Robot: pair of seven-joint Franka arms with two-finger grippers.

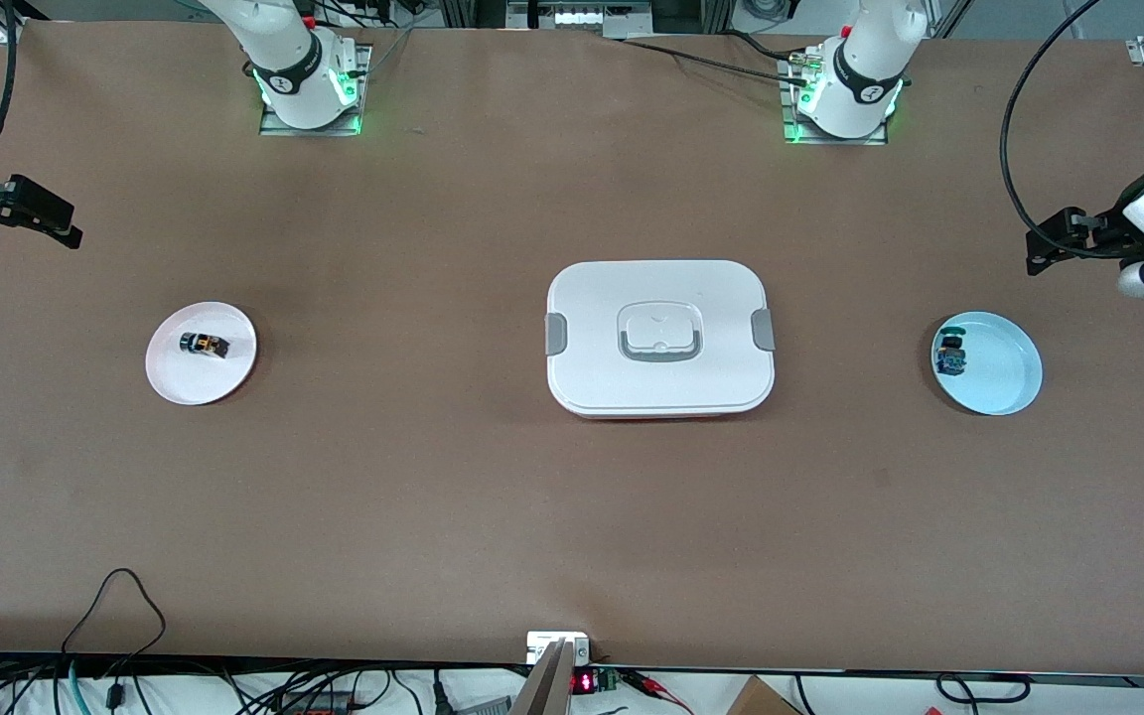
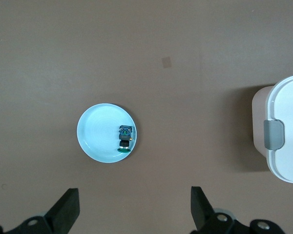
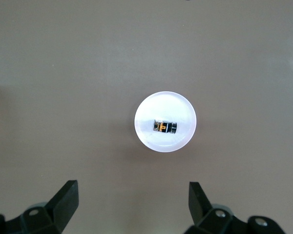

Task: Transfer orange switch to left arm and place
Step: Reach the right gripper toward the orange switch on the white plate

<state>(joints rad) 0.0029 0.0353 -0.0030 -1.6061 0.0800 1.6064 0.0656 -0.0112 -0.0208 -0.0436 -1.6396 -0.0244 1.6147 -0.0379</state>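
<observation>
- Box (image 1: 659,338) sits mid-table w/ its lid on, grey clips at both ends, recessed handle in the center, thin reddish edge showing along the base. Can't see inside it.
- Pale pink plate (image 1: 201,353) toward the right arm's end of the table: orange switch (image 1: 204,344) lies on its side on it, roughly centered. Right wrist view shows it clearly, black body w/ orange band.
- Light blue plate (image 1: 987,362) toward the left arm's end: blue switch (image 1: 951,354) sits near the plate's rim on the box side, dark body w/ a blue end and a green one.
- Right gripper (image 3: 133,200) hangs over bare table near the pink plate, fingers spread wide, holding nothing. In my front view it's mostly cut off at the frame edge.
- Left gripper (image 2: 136,207) is up over the table near the blue plate, fingers also apart, nothing in them. Front view only gives me part of that arm too.
- Writing: dark bands on both arm bases carry some lettering, too small for me to read. Small red display at the table edge nearest the front cam, digits not legible either.
- Left wrist view catches just one end of the box w/ one grey clip; rest is cut off.
</observation>
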